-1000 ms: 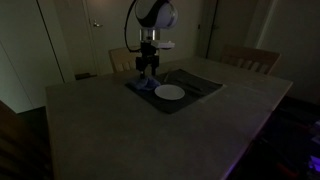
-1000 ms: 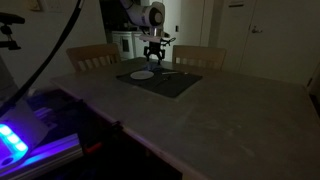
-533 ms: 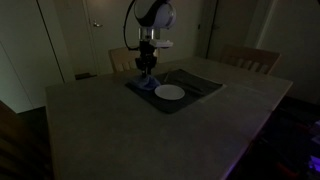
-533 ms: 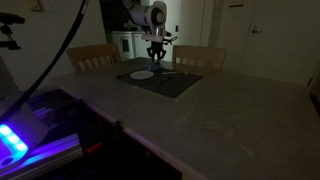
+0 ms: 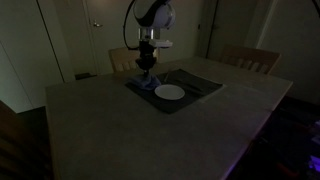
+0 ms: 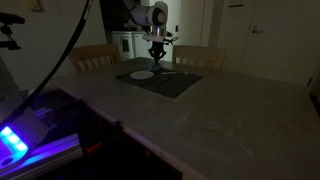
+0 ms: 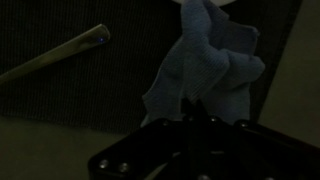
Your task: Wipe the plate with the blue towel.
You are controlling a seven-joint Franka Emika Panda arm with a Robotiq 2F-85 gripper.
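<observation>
In both exterior views the room is dim. A small white plate lies on a dark placemat on the table. Beside the plate, the blue towel sits bunched up on the mat. My gripper stands straight down over it. In the wrist view the jaws are closed together, pinching the top of the crumpled towel. The plate itself does not show clearly in the wrist view.
A thin pale utensil lies on the placemat to the side of the towel. Wooden chairs stand at the far side of the table. A lit device glows near one table corner.
The jaws have closed onto the blue towel over the last second. The arm has stayed in nearly the same place above the mat.
</observation>
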